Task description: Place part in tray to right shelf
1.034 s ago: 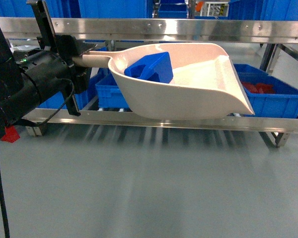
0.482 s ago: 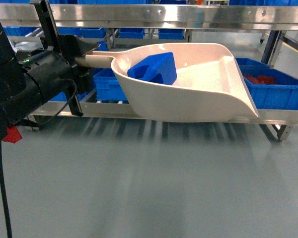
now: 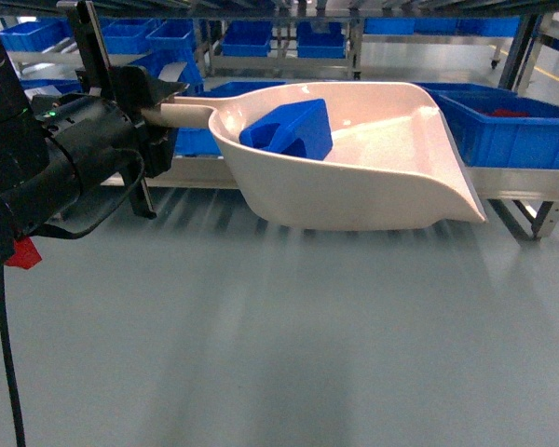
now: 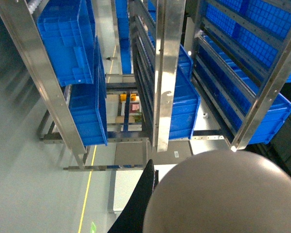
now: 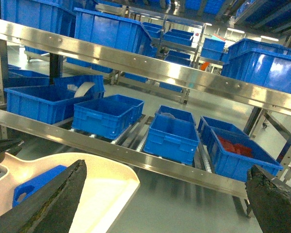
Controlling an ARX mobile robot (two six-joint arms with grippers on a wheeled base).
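Your blue part [image 3: 289,128] lies in the cream tray [image 3: 382,177], at its handle end. The left gripper [image 3: 147,110] has its fingers clamped on the tray's handle. The right gripper's fingers [image 5: 53,196] are spread wide, empty, off to the right of the tray.

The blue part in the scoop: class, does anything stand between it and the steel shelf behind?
Only the tray's own far wall. The part lies inside; no other object visibly blocks the way to the shelf.
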